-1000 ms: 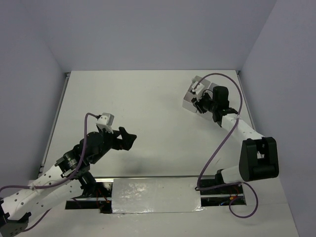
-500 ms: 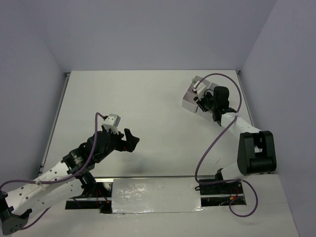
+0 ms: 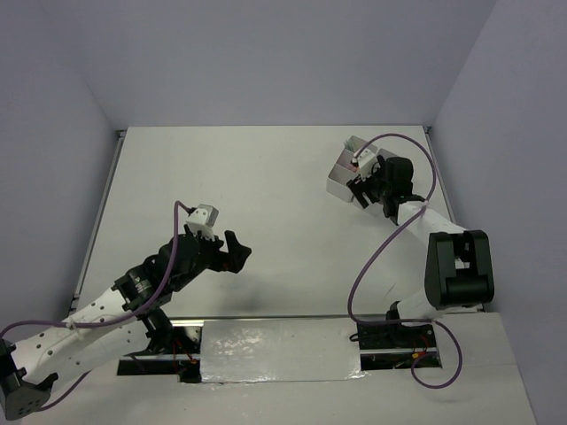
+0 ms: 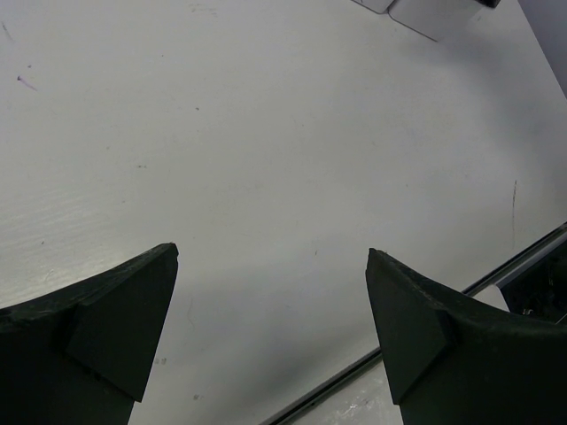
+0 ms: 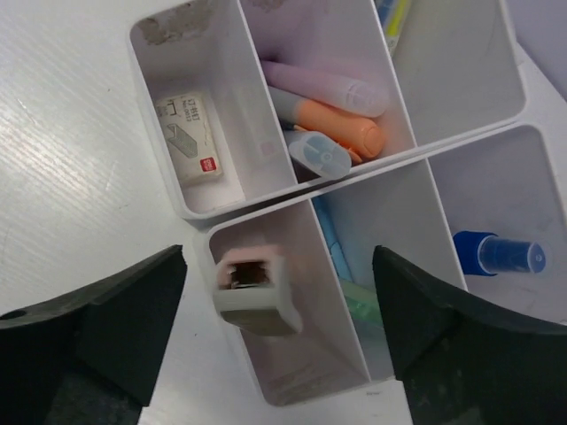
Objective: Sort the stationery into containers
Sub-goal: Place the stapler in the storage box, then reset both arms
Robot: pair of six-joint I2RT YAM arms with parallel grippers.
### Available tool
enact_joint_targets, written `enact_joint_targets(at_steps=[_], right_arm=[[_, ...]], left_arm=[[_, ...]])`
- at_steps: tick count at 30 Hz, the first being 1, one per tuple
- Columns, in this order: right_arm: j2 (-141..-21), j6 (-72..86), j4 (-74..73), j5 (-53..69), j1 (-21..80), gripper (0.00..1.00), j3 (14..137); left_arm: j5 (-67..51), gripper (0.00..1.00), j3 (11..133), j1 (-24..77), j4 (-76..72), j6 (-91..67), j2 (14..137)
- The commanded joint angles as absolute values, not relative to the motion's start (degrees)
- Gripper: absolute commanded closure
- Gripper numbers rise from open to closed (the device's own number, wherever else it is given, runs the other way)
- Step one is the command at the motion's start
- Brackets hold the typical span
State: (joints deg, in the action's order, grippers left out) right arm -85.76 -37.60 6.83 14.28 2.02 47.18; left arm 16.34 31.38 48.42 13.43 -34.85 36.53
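Observation:
In the right wrist view two white divided containers (image 5: 306, 190) stand side by side. My right gripper (image 5: 279, 257) hangs open right above them. A small pink and grey piece of stationery (image 5: 252, 292) sits slightly blurred over the near container's left compartment, apart from both fingers. Other compartments hold purple, orange and blue markers (image 5: 332, 115), a white eraser (image 5: 190, 137), blue and green items (image 5: 350, 283) and a blue-capped item (image 5: 496, 252). In the top view the containers (image 3: 339, 180) are at the back right, under the right gripper (image 3: 361, 184). My left gripper (image 3: 232, 251) is open over bare table, holding nothing.
The left wrist view shows my left gripper (image 4: 273, 257) over the white table, with the table's near edge rail (image 4: 523, 257) at lower right and a corner of the containers (image 4: 425, 13) at the top. Grey walls close in the table on three sides.
My right jaws have spread wider and the pink and grey piece is no longer gripped. The left arm shifted slightly right, then stayed still.

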Motion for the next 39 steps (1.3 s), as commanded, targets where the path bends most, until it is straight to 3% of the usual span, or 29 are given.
enact_joint_targets(at_steps=[1,12,16,19,21,25,30,39], right_arm=[[-84.38,-35.69,11.42,13.09,1.76,0.01,46.23],[-70.33,-29.11,14.4,22.21,2.46,0.0,43.69],[-56.21,-8.93,19.16,15.05,8.43,0.0,42.01],[-51.51,7.19,-4.89,13.54,9.05,0.0,50.95],[-47.84,11.75,-10.44,14.33,9.14,0.0,54.23],[-37.81,13.98,-22.1,8.1,9.32,0.0,52.3],[-24.82,11.87,-33.39,-1.39,9.23,0.0,53.61],[-14.24,9.84,-41.22,-2.72,12.56,0.0,55.19]], left_arm=[[15.73,0.01,32.96,48.69,11.16,-34.72,37.18],[18.01,0.01,34.36,48.69,13.88,-35.94,36.21],[27.75,0.01,40.94,48.52,23.94,-41.37,41.47],[39.35,0.01,49.55,47.99,36.59,-46.66,49.11],[44.97,0.01,56.05,46.51,41.81,-48.94,53.77],[43.35,0.01,60.64,40.71,44.04,-46.06,55.46],[43.33,0.01,61.87,32.62,43.5,-43.08,50.81],[48.25,0.01,60.13,32.08,42.91,-37.71,32.38]])
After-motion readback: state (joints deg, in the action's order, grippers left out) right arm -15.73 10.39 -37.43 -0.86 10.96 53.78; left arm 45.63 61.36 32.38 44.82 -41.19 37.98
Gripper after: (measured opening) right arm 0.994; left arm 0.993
